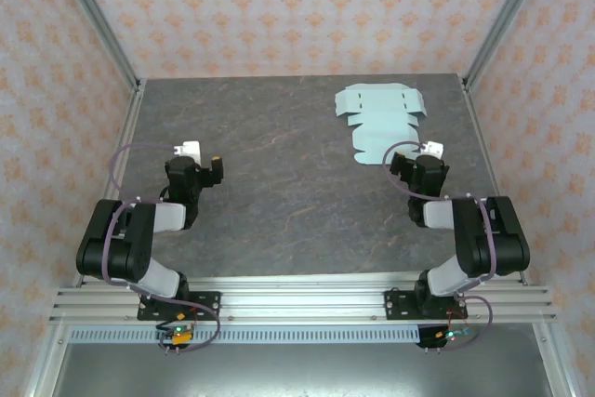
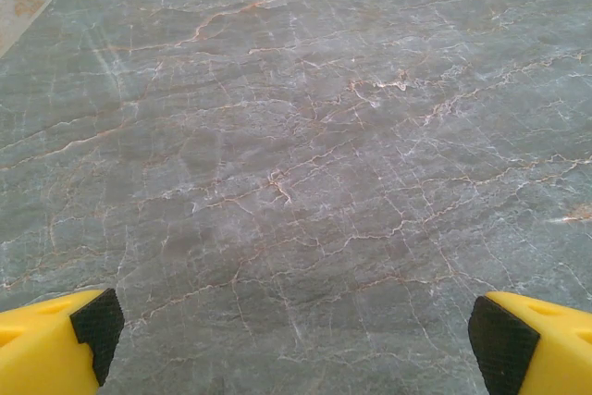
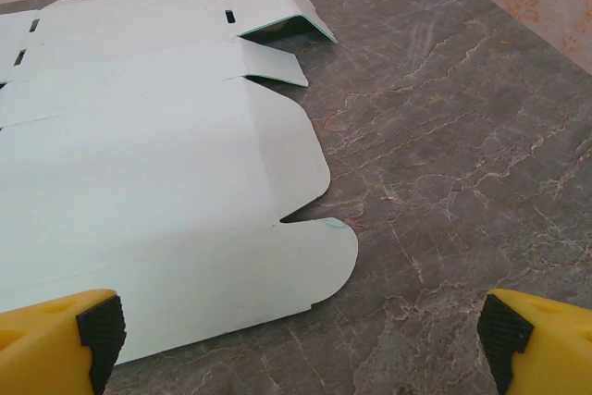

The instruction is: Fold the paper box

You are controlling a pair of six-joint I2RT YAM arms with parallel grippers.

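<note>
Our right gripper, jaws spread wide, hovers at the near end of the pale mint-blue flat die-cut card paper box. Our left gripper, equally spread, sits well left of it. The sheet lies unfolded on the grey marbled worktop, its long axis running away from us, so we judge the right arm nearer.

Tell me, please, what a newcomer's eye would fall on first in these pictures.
The pale mint paper box, a flat die-cut sheet, lies on the far right of the dark veined table, just ahead of the right gripper. Both grippers are open and empty; the left gripper hovers over the table's left side.
</note>
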